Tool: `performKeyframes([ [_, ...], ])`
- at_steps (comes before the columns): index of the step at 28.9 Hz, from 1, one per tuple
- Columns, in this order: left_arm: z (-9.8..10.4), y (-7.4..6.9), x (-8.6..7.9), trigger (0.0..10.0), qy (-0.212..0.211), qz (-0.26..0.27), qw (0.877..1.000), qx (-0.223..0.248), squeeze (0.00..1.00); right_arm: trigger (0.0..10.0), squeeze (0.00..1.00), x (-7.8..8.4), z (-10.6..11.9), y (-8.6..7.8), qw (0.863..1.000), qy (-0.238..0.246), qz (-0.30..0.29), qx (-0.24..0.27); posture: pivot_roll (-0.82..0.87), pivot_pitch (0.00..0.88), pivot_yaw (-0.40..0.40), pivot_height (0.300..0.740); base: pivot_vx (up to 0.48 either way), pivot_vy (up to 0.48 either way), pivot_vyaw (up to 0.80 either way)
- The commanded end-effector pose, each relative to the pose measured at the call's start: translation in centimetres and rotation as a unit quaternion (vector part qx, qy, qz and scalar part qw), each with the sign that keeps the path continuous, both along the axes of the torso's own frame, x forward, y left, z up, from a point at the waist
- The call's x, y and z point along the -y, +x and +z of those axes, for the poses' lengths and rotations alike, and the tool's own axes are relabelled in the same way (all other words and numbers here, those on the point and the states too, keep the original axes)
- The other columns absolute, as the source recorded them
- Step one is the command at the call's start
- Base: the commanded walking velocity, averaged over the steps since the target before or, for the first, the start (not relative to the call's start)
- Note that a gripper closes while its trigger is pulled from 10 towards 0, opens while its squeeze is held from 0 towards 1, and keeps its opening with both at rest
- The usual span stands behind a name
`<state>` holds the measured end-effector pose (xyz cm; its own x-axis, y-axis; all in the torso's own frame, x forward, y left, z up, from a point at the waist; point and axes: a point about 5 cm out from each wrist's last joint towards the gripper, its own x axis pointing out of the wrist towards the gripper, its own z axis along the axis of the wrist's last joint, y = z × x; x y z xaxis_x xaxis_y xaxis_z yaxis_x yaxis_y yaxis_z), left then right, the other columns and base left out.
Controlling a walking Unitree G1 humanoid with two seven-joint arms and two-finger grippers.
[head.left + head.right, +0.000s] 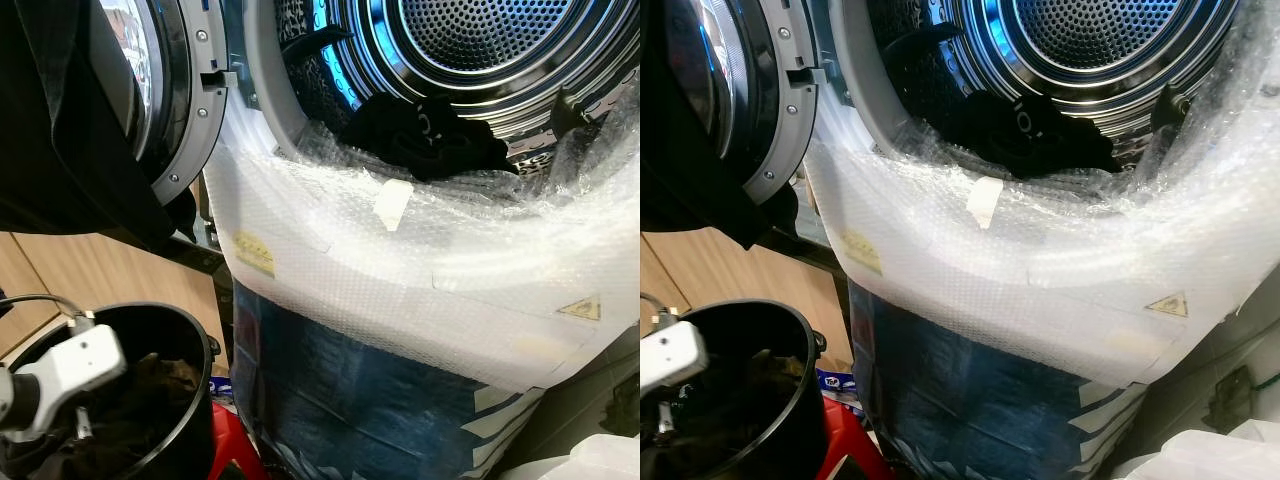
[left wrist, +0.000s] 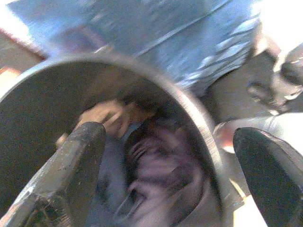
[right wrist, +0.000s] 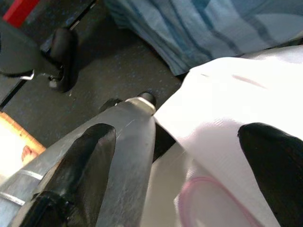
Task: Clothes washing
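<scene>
**Left claw over the bucket, clothes straight below**

The left gripper (image 2: 165, 156) hangs just above the mouth of the black bucket (image 1: 195, 345) at the robot's lower left, its two black fingers (image 2: 78, 161) spread wide apart with nothing between them. The dark clothes (image 2: 156, 170) lie crumpled at the bottom of the bucket, directly ahead along the line of the fingers, so I judge the coming move to be a plain reach downward into the heap. The pile has no clear long axis; it is a loose bundle, and a grab anywhere near its middle should take hold.

The washing machine drum (image 1: 470, 40) stands open up and to the right of the bucket, its front wrapped in bubble wrap (image 1: 400, 250), its door (image 1: 180, 90) swung out to the left. A dark garment (image 1: 425, 135) already lies at the lip of the drum. Whatever is lifted from the bucket must travel up and rightward over that wrapped edge.

The right gripper (image 3: 175, 156) hangs idle low at the right side, fingers apart and empty, well away from the bucket. The left arm is plainly the nearer one.
</scene>
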<state>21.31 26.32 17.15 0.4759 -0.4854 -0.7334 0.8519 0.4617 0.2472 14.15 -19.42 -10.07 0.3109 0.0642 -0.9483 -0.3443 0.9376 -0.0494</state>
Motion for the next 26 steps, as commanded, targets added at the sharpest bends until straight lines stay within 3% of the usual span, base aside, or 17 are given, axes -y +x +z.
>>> performKeyframes([
  [1, -0.5, -0.4, 0.2, 10.0, -0.001, -0.020, 1.000, -0.023, 0.00, 10.0, 0.00, 0.0, -0.1, -0.3, 1.000, 0.006, 0.001, -0.007, 0.06, 0.000, -0.020, 0.740, 0.000, 0.000, 0.00],
  [4, -1.6, -1.0, -0.2, 10.0, 0.002, -0.013, 0.998, -0.057, 0.00, 10.0, 0.00, 0.1, -0.1, -0.3, 1.000, 0.007, -0.009, -0.004, 0.06, 0.000, -0.028, 0.740, 0.000, 0.000, 0.00],
  [7, -2.6, -1.8, -1.1, 10.0, 0.046, -0.020, 0.994, -0.094, 0.00, 10.0, 0.00, 0.2, -0.2, -0.8, 1.000, 0.001, 0.000, -0.015, 0.06, 0.000, -0.032, 0.740, 0.000, 0.000, 0.00],
  [10, -3.6, -2.0, -1.5, 10.0, 0.074, -0.020, 0.992, -0.097, 0.00, 10.0, 0.00, 0.4, -0.2, -0.9, 1.000, 0.004, -0.003, -0.016, 0.06, 0.000, -0.041, 0.740, 0.000, 0.000, 0.00],
  [15, -4.3, -2.6, -1.7, 10.0, 0.086, -0.019, 0.990, -0.114, 0.00, 10.0, 0.00, 0.5, -0.1, -0.6, 1.000, 0.011, -0.008, -0.010, 0.05, 0.000, -0.042, 0.740, 0.000, 0.000, 0.00],
  [18, -4.0, -1.3, -2.3, 10.0, 0.102, 0.005, 0.993, -0.059, 0.00, 10.0, 0.00, 0.1, 0.1, 0.1, 1.000, 0.020, -0.008, 0.004, 0.07, 0.000, -0.054, 0.740, 0.000, 0.000, 0.00],
  [22, -3.9, -0.6, -2.2, 10.0, 0.096, 0.025, 0.995, -0.029, 0.00, 10.0, 0.00, -0.1, 0.2, 0.4, 0.999, 0.034, -0.012, 0.010, 0.07, 0.000, -0.057, 0.740, 0.000, 0.000, 0.00],
  [26, -3.8, -1.0, -2.4, 10.0, 0.098, 0.029, 0.994, -0.039, 0.00, 10.0, 0.00, 0.3, 0.1, 0.0, 1.000, 0.014, 0.005, 0.001, 0.06, 0.000, -0.064, 0.740, 0.000, 0.000, 0.00],
])
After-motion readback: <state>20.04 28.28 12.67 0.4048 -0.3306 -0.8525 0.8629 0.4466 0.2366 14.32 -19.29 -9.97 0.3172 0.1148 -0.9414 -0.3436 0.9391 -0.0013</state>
